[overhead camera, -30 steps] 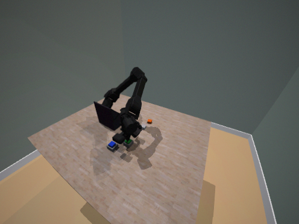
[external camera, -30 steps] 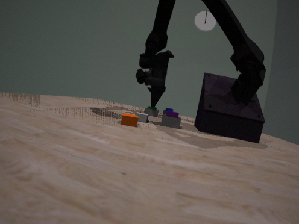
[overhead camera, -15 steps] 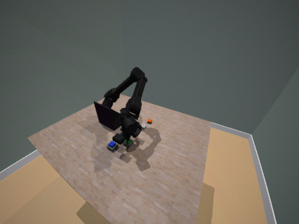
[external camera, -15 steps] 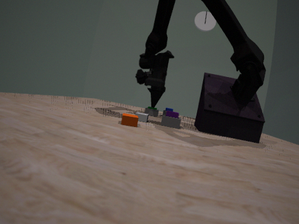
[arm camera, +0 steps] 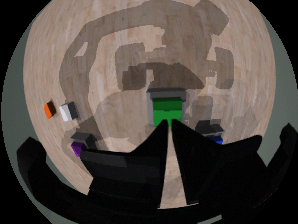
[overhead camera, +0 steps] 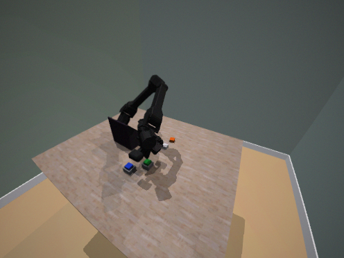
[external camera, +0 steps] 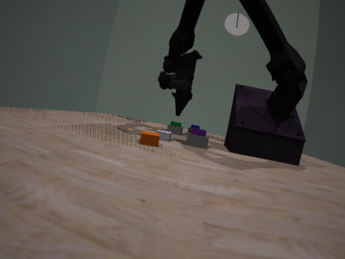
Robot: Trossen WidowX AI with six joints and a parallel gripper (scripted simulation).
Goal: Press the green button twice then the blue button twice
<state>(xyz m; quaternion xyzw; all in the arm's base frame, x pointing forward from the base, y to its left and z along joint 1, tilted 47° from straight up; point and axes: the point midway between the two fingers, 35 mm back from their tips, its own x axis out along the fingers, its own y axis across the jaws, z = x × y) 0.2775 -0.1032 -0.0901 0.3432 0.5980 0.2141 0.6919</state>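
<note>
The end effector (external camera: 179, 112) was closed on nothing, hovering just above the green button (external camera: 175, 124). The blue button (overhead camera: 129, 166) sat beside it, at nine o'clock in the top view.

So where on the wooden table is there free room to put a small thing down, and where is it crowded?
Free: the wide wooden table stretch in front of the blue button and green button, and the part right of the small orange block. Crowded: around the buttons, the white block and the dark base box, under the shut pincer.

Table top (external camera: 104, 195) pale wood-grain, matt; arm (external camera: 285, 59) matt black; base box (external camera: 264, 129) faintly glossy.
</note>
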